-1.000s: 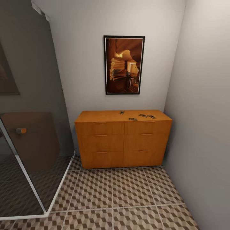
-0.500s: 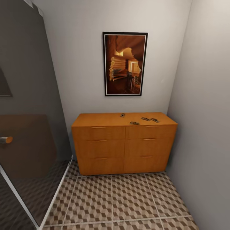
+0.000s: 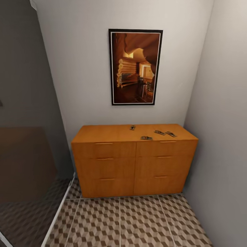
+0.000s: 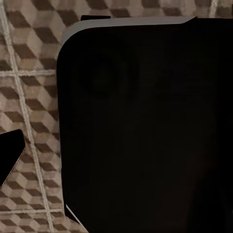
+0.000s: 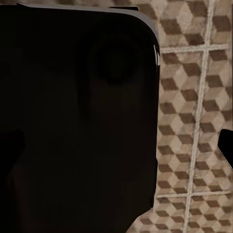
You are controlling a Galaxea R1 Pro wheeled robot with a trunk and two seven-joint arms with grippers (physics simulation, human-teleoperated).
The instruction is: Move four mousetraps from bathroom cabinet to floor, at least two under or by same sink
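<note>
Closer to cabinet [image 3: 133, 161] now, 4 mousetraps [image 3: 146, 138] spread over its top, tile floor [image 3: 137, 223] open; pincer states unclear.

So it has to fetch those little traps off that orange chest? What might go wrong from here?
Three likely snags. The mousetraps are small and flat on the cabinet top, so pinching one up could be fiddly, and it might get pushed about. Two lie close together near the right end, so grabbing one may knock the other. The cabinet sits in a tight corner, with the wall on its right and a glass panel on its left, leaving little elbow room.
</note>
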